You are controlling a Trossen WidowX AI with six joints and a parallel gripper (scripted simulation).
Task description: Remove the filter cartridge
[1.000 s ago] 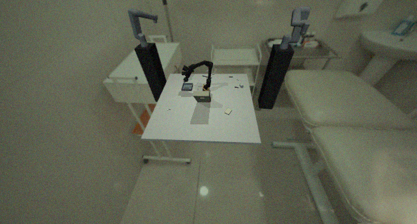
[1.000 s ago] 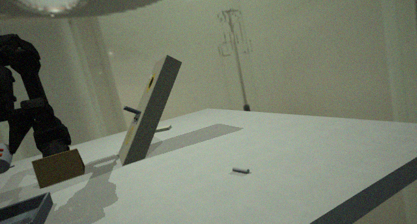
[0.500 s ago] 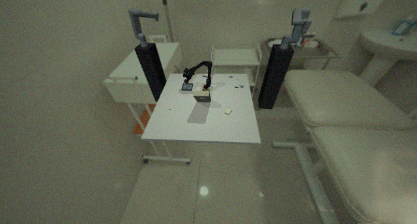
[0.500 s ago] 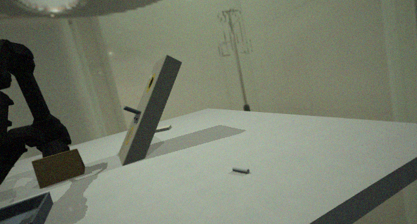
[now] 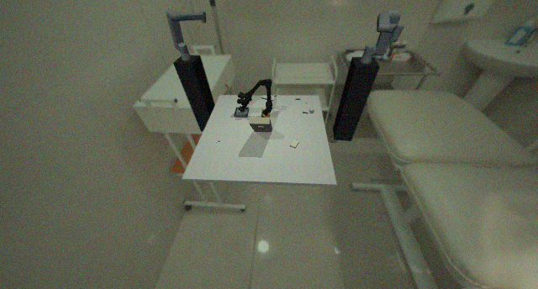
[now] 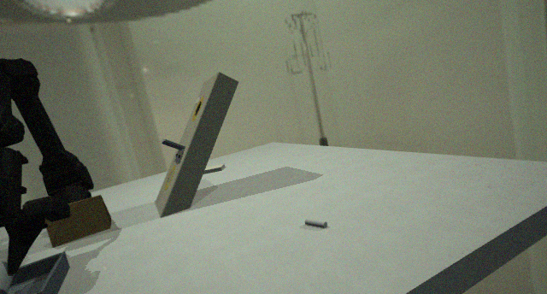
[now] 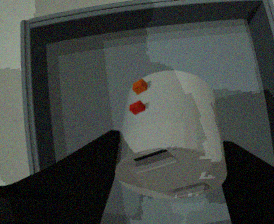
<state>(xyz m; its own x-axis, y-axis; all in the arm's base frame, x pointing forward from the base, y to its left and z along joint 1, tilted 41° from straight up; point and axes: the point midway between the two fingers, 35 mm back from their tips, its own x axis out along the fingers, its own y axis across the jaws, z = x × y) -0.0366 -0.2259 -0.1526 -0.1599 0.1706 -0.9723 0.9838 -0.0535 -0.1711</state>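
Cartridge (image 7: pixel 170 119), clamped in hand (image 7: pixel 168 176), over tray (image 7: pixel 68 70).

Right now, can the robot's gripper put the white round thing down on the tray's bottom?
Probably yes. The gripper holds the filter cartridge right over the tray, inside its walls, and nothing shows between the cartridge and the tray floor. How high it hangs is hard to tell.
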